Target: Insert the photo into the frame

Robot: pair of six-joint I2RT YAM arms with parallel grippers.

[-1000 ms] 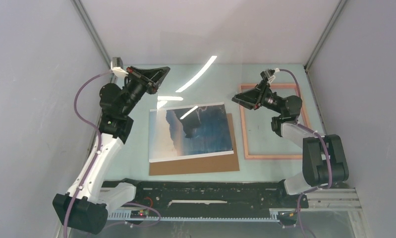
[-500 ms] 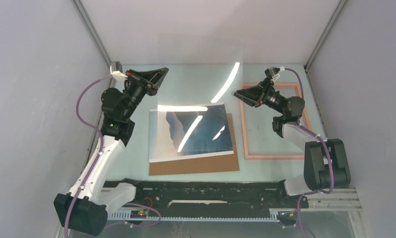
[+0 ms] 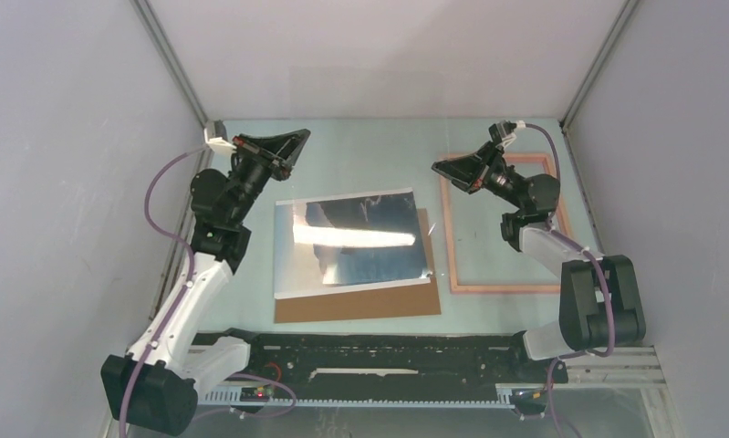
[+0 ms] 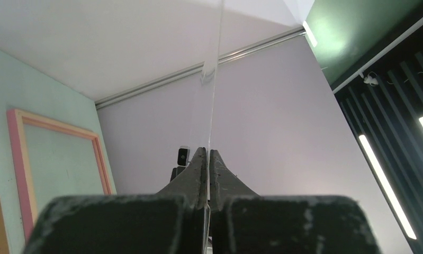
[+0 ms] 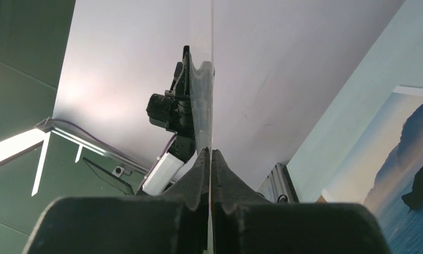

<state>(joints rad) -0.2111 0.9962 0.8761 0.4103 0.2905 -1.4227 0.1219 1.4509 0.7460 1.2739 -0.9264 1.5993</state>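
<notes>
A clear, see-through sheet [image 3: 365, 173] hangs level above the table between my two grippers. My left gripper [image 3: 292, 144] is shut on its left edge, and the pane runs edge-on out of those fingers [image 4: 207, 153]. My right gripper [image 3: 442, 170] is shut on the opposite edge, pinching the thin pane [image 5: 210, 153]. Below the sheet lies the photo [image 3: 379, 265] of sea and cliff, face up and partly washed out by glare; it also shows in the right wrist view [image 5: 405, 174]. The salmon-pink frame [image 3: 502, 288] lies flat at the right, under my right arm.
A brown cardboard sheet [image 3: 360, 303] lies under the photo, sticking out at its near and right sides. Grey enclosure walls close in the table on the left, back and right. The black rail [image 3: 379, 351] with the arm bases runs along the near edge.
My right gripper has closed onto the clear sheet's right edge. The sheet has tipped flatter, and its glare now spreads as a wide band across the photo.
</notes>
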